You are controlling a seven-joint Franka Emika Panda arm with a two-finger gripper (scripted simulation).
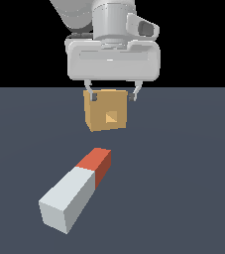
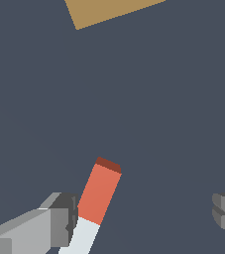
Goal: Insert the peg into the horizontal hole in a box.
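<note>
Fingers [image 1: 113, 95] hang spread wide and empty, high over the bench [image 1: 193, 173], with nothing between them. In the exterior view their tips show in front of the top edge of the box [image 1: 106, 110], but the wrist view looks down past both fingertips onto the peg [image 2: 96, 201], so the hand seems to sit above the peg rather than at the box. That reads as a start of the reach: open jaws held aloft, ready to come down astride the bar.

The peg lies flat on the bench, well apart from the box and nearer the front edge in the exterior view, slanting toward that view's left. Its red-orange end points toward the box; the pale grey-white length runs back toward the camera. It is a long square-section bar with flat faces, likely easy to pinch across its width.

The box stands farther back, an orange-tan cube whose near face carries the hole [image 1: 111, 117], a small square recess at its centre. The peg's axis is not lined up with it, so a turn will probably be needed after the lift.
</note>
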